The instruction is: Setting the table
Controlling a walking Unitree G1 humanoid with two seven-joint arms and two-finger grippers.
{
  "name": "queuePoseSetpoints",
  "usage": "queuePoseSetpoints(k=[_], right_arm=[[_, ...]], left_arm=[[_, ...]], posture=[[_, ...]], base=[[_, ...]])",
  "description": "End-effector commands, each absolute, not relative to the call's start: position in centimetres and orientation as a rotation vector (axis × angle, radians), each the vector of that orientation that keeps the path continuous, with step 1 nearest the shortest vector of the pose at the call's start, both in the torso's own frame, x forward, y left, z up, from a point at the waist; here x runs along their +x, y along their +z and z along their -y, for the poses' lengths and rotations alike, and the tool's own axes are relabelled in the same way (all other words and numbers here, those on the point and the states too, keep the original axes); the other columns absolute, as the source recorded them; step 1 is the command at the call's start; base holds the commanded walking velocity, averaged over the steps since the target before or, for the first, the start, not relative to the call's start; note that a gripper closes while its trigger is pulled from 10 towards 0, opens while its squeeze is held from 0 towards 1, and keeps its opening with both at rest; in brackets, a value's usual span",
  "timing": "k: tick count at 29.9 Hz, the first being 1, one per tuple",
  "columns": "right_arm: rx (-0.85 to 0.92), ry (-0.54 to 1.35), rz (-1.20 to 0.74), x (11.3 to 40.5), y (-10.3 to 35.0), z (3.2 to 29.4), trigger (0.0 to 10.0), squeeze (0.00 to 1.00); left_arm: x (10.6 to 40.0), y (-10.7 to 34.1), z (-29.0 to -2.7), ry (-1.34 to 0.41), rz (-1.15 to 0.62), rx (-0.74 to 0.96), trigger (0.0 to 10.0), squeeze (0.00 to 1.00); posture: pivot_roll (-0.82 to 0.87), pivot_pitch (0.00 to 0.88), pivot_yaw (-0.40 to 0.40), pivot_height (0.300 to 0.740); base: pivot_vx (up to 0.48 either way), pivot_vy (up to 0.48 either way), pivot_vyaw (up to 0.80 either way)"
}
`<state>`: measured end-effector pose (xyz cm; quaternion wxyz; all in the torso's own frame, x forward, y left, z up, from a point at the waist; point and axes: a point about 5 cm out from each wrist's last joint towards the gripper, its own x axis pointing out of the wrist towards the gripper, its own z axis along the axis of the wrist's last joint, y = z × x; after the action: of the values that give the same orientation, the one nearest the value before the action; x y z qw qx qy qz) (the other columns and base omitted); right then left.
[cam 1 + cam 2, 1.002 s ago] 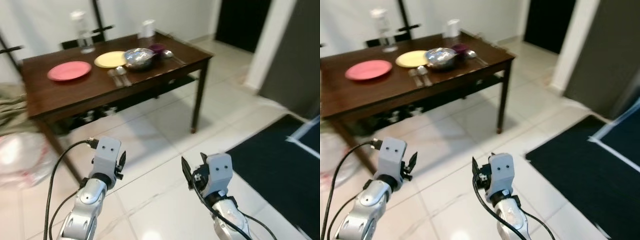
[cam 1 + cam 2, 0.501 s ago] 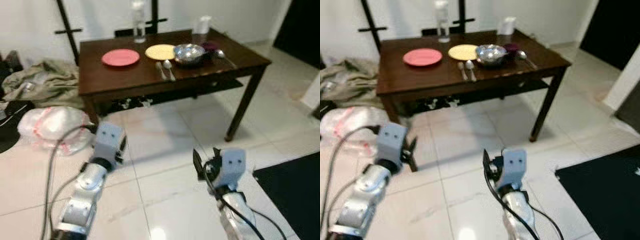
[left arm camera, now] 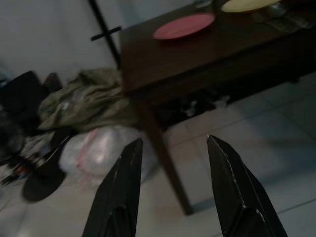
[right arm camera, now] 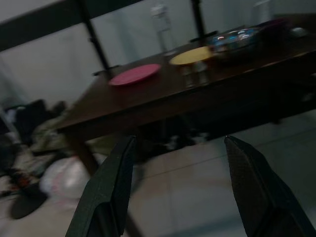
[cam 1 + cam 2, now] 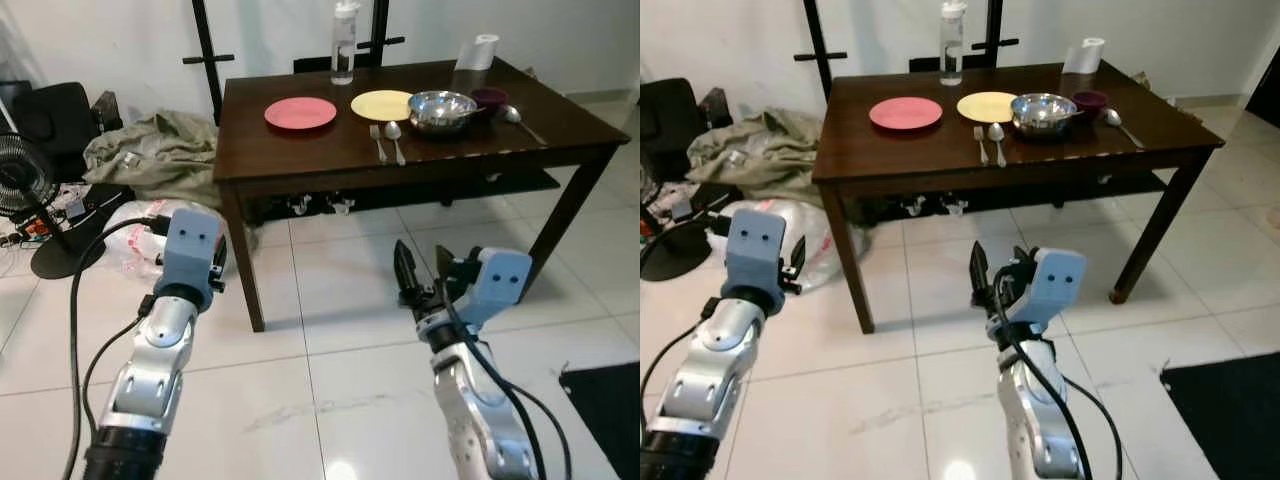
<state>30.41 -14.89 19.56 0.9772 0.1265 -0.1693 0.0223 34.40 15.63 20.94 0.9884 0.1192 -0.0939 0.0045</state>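
Bench [image 5: 940, 150] first: I see the dark wooden one standing on the pale tiled floor [image 5: 890, 400] at about 12 o'clock from me, well apart from both arms. To its 9 o'clock, on the floor, lie a heap of olive cloth [image 5: 750, 150] and a whitish plastic bag [image 5: 815, 235], with a black fan [image 5: 20, 180] further out the same way. A black rug [image 5: 1230, 410] shows at my 4 o'clock.

On the bench, a red plate [image 5: 905, 112] sits toward the 10 o'clock part of the top, and a yellow plate [image 5: 987, 105] lies just beside it at its 3 o'clock. A steel bowl [image 5: 1043, 110] is next along, touching or nearly touching the yellow plate, with a small dark purple bowl [image 5: 1089, 100] just past it. A clear water bottle [image 5: 951, 30] stands upright at the far edge, and a paper roll [image 5: 1084, 55] stands near the far 2 o'clock corner. A fork [image 5: 981, 142] and a spoon [image 5: 997, 138] lie side by side just in front of the yellow plate; another spoon [image 5: 1118, 124] lies near the purple bowl.

My left end effector [image 3: 173, 163] hangs at 9 o'clock over the floor, fingers spread and grasping nothing. My right end effector [image 4: 180, 173] is at 3 o'clock, likewise released and empty, pointing toward the bench.
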Motion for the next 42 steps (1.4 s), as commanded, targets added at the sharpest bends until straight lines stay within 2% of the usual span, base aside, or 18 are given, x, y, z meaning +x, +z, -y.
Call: queuePoseSetpoints(k=[1, 42], right_arm=[[0.281, 0.056, 0.325, 30.42, 19.4, 14.34, 10.0, 0.0], [0.251, 0.044, 0.284, 30.39, 18.46, 14.56, 10.0, 0.0]], left_arm=[[34.48, 20.45, -16.6, 0.039, 0.16, 0.258, 10.0, 0.0], [34.44, 20.16, -16.35, 0.018, 0.158, 0.258, 10.0, 0.0]], posture=[[0.05, 0.108, 0.116, 0.74], [0.05, 0.098, 0.119, 0.74]], base=[[0.48, 0.0, 0.0], [0.48, 0.0, 0.0]])
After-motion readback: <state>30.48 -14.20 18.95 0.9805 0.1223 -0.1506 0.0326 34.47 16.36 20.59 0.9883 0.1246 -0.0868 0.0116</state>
